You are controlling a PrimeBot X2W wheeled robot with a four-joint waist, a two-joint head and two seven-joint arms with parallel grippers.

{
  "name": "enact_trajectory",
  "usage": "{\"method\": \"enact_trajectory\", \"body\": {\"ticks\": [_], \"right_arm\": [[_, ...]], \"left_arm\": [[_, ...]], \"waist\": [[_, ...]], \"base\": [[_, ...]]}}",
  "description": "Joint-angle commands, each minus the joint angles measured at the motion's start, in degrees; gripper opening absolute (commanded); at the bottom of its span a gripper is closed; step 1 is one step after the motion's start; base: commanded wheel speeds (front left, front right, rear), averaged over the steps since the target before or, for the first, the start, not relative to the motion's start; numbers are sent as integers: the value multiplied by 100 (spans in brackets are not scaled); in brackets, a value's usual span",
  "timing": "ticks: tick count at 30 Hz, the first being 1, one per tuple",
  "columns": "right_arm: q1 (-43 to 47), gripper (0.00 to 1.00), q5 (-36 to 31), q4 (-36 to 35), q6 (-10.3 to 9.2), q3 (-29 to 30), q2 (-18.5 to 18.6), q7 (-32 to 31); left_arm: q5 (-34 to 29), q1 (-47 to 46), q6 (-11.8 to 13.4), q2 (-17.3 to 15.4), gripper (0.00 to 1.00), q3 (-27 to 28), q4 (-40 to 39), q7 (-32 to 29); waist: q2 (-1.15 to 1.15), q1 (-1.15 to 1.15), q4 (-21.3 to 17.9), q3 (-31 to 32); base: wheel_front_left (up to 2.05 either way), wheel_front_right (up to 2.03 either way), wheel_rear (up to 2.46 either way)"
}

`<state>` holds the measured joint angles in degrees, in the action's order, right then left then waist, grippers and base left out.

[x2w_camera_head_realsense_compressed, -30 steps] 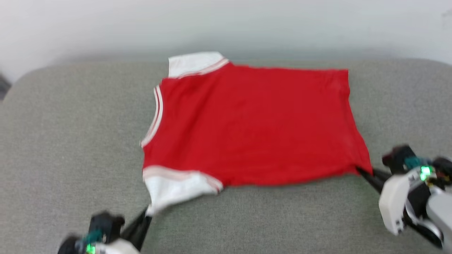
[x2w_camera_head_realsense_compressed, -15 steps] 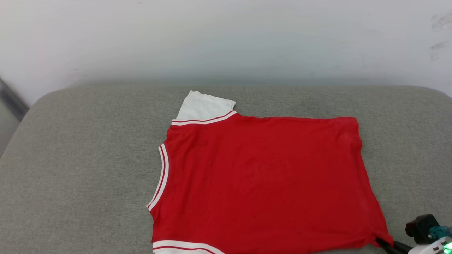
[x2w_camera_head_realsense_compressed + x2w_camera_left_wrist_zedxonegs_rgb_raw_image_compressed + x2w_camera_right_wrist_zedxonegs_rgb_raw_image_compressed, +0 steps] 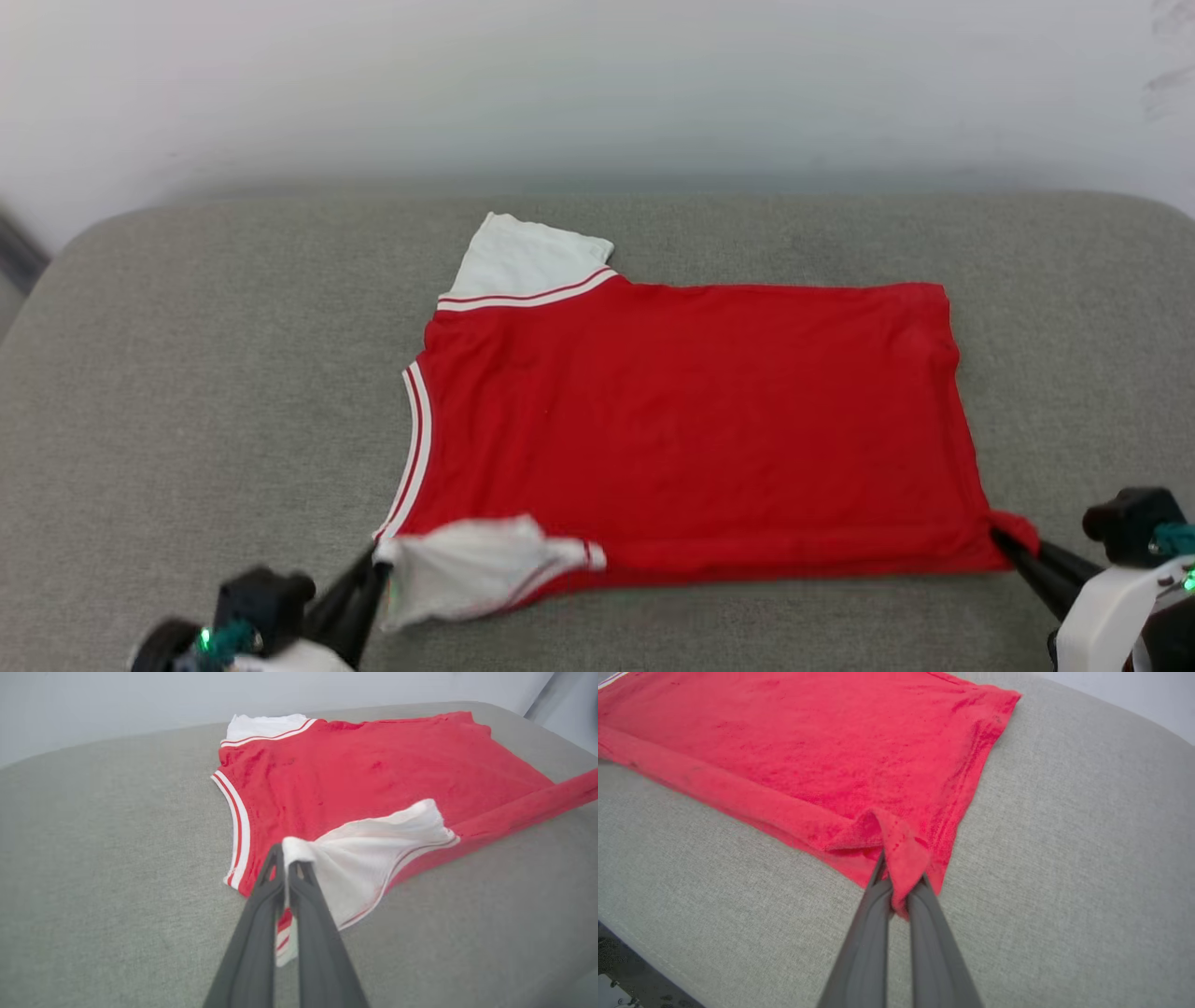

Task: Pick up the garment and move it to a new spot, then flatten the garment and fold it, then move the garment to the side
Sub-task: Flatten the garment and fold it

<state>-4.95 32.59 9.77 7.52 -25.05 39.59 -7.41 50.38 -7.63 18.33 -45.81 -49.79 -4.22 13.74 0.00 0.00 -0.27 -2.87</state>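
Status: jersey (image 3: 691, 420) lies spread on the grey padded surface (image 3: 187, 373), plain red side up. Collar is toward the robot's left, hem toward its right, and the far white sleeve (image 3: 527, 257) lies flat.

Grips: left gripper (image 3: 375, 569) is pressed together on the tip of the near white sleeve (image 3: 476, 569). The right gripper (image 3: 1003, 541) is clamped on the near hem corner (image 3: 1019, 530), with red cloth bunched over its fingertips. The near edge is lifted a little and rolled into a ridge between the two grips. It looks like the start of a fold toward the far side.

Risks, my read:
- Left bite is on the sleeve, not the shoulder. The sleeve would stretch first and the body lag, so the fold line comes out skewed.
- Both bites look small — drag on the textured upholstery could pull a corner out mid-carry.
- Uneven lift or arm spacing lets the middle sag and crease.
- A low carry would shove the lower layer and wrinkle it.
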Motion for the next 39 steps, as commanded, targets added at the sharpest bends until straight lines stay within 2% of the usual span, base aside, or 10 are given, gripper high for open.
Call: {"method": "enact_trajectory", "body": {"ticks": [1,8,16,25,34,35,36,37,38,39], "right_arm": [[-146,0,-60,-79,-6,121,-72,-35],[-420,0,-268,-409,-6,541,-318,-222],[-930,0,-409,-436,-6,541,-435,-493],[-1704,0,-339,175,-6,200,-550,-700],[-2068,0,-151,867,-8,-262,-599,-599],[-2087,7,-129,917,-8,-289,-593,-575],[-2098,22,-119,937,-8,-310,-577,-534],[-2109,94,-105,937,-8,-321,-562,-477],[-2121,100,-112,925,-7,-318,-536,-415],[-2117,100,-112,902,-7,-323,-515,-357]], "left_arm": [[-75,-227,-40,-16,0,65,23,-13],[-387,-1295,-379,21,0,168,325,-271],[-603,-2143,-676,70,0,232,832,-446],[-666,-2796,-1112,293,0,157,1828,-619],[-582,-2943,-1550,641,0,-59,2859,-634],[-569,-2955,-1590,665,0,-67,2943,-630],[-553,-2975,-1626,693,0,-71,3012,-630],[-533,-2996,-1638,711,29,-63,3066,-625],[-579,-3028,-1649,718,100,-68,3119,-569],[-559,-3047,-1672,731,100,-53,3161,-552]], "waist": [[0,0,-41,-112],[0,0,-186,-637],[0,0,-385,-1308],[0,0,-451,-1918],[0,0,-436,-1901],[0,0,-430,-1860],[0,0,-416,-1810],[0,0,-402,-1753],[0,0,-387,-1697],[0,0,-372,-1637]], "base": [[0,0,0],[0,0,0],[0,0,0],[0,0,0],[0,0,0],[0,0,0],[0,0,0],[0,0,0],[0,0,0],[0,0,0]]}}
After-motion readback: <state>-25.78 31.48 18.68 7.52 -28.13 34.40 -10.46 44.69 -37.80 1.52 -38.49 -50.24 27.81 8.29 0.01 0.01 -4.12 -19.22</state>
